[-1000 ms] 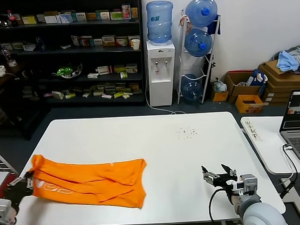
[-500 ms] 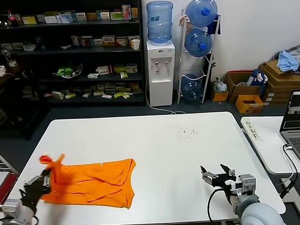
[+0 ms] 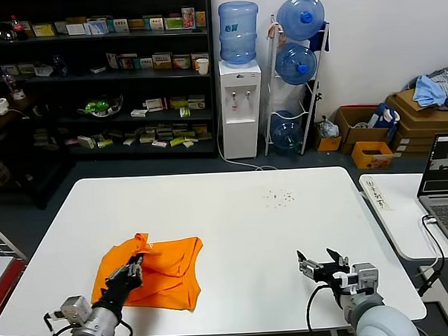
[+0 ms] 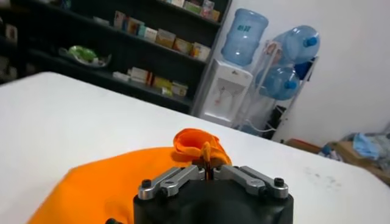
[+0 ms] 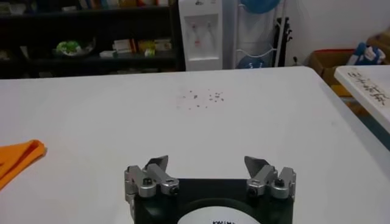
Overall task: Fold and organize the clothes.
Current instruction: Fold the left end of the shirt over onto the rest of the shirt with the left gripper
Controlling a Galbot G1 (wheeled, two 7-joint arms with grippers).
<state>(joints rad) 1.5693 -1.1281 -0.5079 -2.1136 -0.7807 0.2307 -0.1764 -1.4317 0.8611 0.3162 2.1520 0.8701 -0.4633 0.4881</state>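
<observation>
- We see the bright orange short-sleeved cotton T-shirt (image 3: 158,271) lying bunched near the front left corner of the flat white rectangular desk (image 3: 241,227), with soft folds and creases across the cloth.
- No lettering or label on the T-shirt can be read from these views.
- The heap is wider than it is deep, its long axis running roughly along the desk's front edge; the right side ends in a fairly straight edge, while the middle of the back edge is gathered up into a raised peak.
- The left claw (image 3: 127,275), black with silver metal fingers, sits over the middle of the T-shirt, its fingers closed on a pinched fold of orange cloth; in the left wrist view the fold (image 4: 201,145) stands up in a small loop just above the closed left claw (image 4: 209,172).
- The right claw (image 3: 323,266) rests low near the front right corner of the desk, well apart from the T-shirt, fingers spread and holding nothing.
- In the right wrist view we see the spread right claw (image 5: 209,170) over bare desk, with a corner of the orange cloth (image 5: 18,157) far off to one side and a scatter of small dark specks (image 5: 203,96) toward the desk's far edge.
</observation>
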